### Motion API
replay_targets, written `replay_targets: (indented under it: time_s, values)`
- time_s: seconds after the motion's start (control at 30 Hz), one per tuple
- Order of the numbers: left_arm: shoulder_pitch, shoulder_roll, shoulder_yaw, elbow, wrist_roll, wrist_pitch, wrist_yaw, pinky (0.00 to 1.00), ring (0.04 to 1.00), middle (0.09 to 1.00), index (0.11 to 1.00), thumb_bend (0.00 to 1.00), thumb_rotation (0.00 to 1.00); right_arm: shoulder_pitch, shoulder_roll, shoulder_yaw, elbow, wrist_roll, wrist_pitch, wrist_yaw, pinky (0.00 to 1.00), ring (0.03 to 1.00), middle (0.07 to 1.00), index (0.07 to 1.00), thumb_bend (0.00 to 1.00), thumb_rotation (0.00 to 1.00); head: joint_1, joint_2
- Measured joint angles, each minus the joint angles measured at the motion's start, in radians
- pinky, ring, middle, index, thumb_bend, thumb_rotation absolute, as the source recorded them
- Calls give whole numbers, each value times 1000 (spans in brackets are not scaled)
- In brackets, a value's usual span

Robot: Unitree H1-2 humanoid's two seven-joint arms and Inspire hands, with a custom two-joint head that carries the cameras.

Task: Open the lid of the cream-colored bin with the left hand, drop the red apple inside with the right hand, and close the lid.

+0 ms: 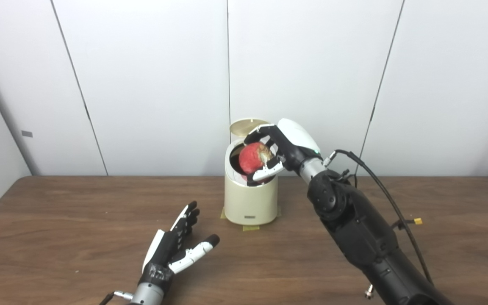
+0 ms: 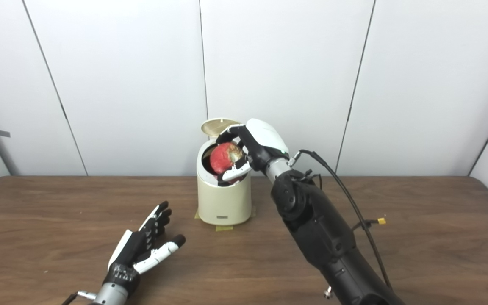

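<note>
We see the right robot hand [image 1: 284, 150] closed around a round red apple with a brownish patch [image 1: 253, 158], fingers curled over its top and thumb under it, holding it right at the mouth of the cream-coloured cylindrical bin [image 1: 250, 199]. The bin's round lid [image 1: 248, 126] stands tipped up behind the opening. The bin sits on the brown wooden worktop [image 1: 79, 212] towards the back, with bits of yellowish tape [image 1: 251, 228] at its base. Our left robot hand [image 2: 142, 248] lies low over the worktop, near the bin's front left but apart from it, fingers stretched and spread, holding nothing.
</note>
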Motion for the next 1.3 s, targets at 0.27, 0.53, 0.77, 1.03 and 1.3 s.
replay_targets:
  time_s: [0.27, 0.53, 0.77, 1.03, 1.3]
  values:
    - [0, 0, 0, 0, -9, 0, -6, 995, 975, 970, 1000, 817, 433, 6, -6, 2, -11, -2, -1, 12, 547, 729, 805, 716, 921, 171, 2, 2]
    - [0, 0, 0, 7, -15, -12, -8, 987, 974, 974, 1000, 808, 438, 10, -6, 1, -10, -1, -7, 8, 527, 700, 789, 712, 921, 168, 0, 2]
    - [-4, 0, -1, 17, -15, -23, -8, 999, 976, 969, 1000, 815, 449, 43, -7, -25, -63, 21, -6, 11, 487, 651, 777, 708, 858, 146, -3, 2]
    - [-7, 3, -1, 23, -15, -25, -8, 1000, 977, 968, 1000, 805, 440, 148, 4, -141, -271, 119, -30, -27, 430, 573, 709, 666, 837, 95, -3, -3]
    - [-12, 3, 2, 30, -22, -25, -11, 1000, 982, 971, 1000, 800, 434, 295, 20, -289, -491, 307, -67, -39, 432, 536, 699, 695, 821, 140, -9, -8]
